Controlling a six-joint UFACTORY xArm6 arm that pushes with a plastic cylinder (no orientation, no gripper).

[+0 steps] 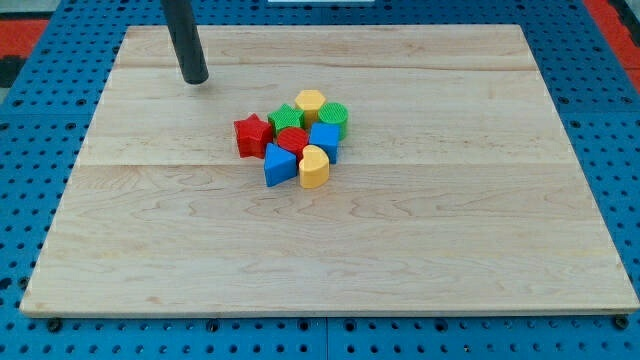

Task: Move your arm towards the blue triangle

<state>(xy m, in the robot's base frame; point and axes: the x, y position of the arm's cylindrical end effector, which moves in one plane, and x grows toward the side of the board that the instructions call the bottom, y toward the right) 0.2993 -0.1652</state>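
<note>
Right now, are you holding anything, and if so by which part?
Nothing is held. My tip stands apart from the cluster, toward the view's top left of the blue triangle.

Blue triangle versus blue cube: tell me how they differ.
The blue triangle is wedge-shaped; the blue cube is boxy. The triangle sits at the cluster's lower left edge, nearer my tip; the cube sits further toward the view's right, behind the yellow heart. Both share the same blue.

Eight blocks sit clustered near the frame's middle. By colour: two red (252, 135) (292, 139), two blue (279, 165) (325, 139), two green (285, 119) (334, 117), two yellow (309, 102) (314, 168).
</note>
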